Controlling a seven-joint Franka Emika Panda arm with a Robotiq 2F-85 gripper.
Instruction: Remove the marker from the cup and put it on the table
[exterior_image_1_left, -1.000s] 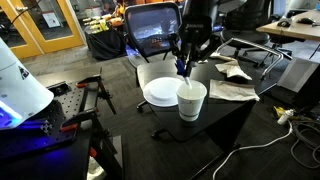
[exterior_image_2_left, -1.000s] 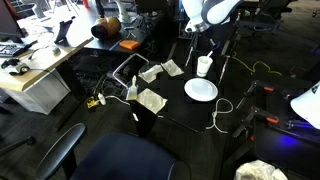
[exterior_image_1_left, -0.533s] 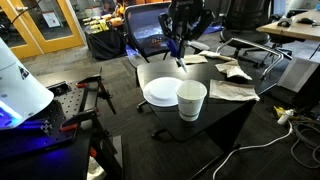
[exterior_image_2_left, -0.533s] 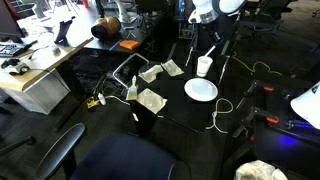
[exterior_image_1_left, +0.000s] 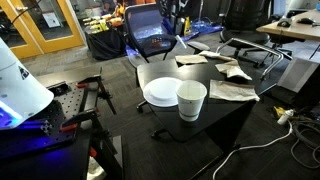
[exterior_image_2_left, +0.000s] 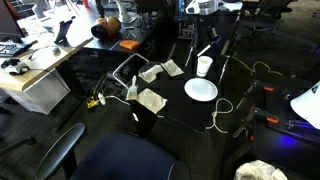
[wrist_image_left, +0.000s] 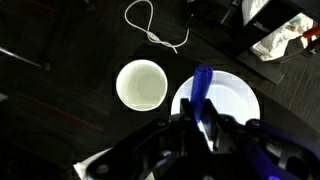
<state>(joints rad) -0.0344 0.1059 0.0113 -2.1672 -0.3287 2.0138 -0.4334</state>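
Office-lab sort of room, a mesh chair (exterior_image_1_left: 150, 28) and a wooden desk (exterior_image_2_left: 45, 70) in the back, and a black table (exterior_image_2_left: 175, 104) in the middle. The marker (wrist_image_left: 200, 88) is out of the cup (wrist_image_left: 141, 85) and up in the air. It's pinched in the gripper (wrist_image_left: 200, 128), with the jaws closed tight around one end.

In the wrist view the empty cup sits at 9 o'clock from the marker. The white plate (wrist_image_left: 240, 100) is right under it and off to 3, a white cord (wrist_image_left: 150, 25) loops at 11, and crumpled paper (wrist_image_left: 280, 40) lies at 2.

So imo don't let go here, it'd land on the plate. I'd carry it high to the bare tabletop around 6 o'clock. Then come down low, get it near flat and open slowly. It's round, so it'll probably roll.
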